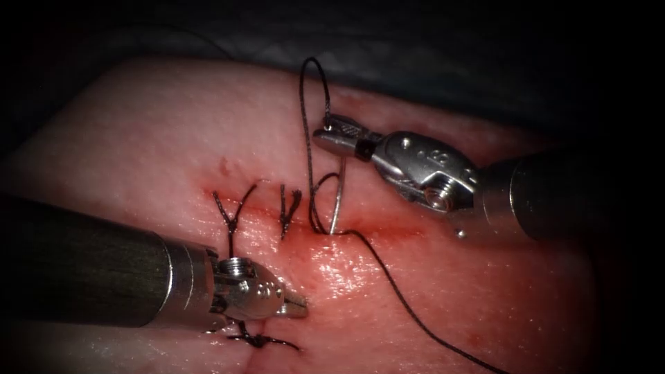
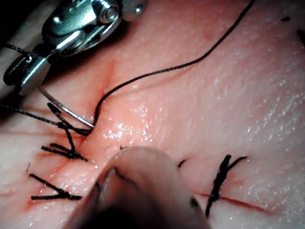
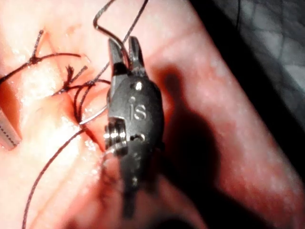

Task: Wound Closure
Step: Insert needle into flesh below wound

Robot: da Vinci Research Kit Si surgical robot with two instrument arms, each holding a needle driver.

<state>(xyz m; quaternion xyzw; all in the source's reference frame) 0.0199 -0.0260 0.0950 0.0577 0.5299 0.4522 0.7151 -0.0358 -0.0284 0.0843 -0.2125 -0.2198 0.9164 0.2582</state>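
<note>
right hand [image 3: 125,47] apparently gripping needle [image 3: 95,113], thread [image 3: 47,164]

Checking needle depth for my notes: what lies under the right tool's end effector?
Under the right end effector, which grips the needle at its thread end, the needle runs down to the cut; its tip is buried in the tissue, unseen.

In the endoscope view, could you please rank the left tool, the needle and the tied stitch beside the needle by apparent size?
1. Left arm's dark-shafted steel tool, nearer the camera
2. Thin curved steel needle
3. Short dark knotted stitch, only slightly smaller
</note>
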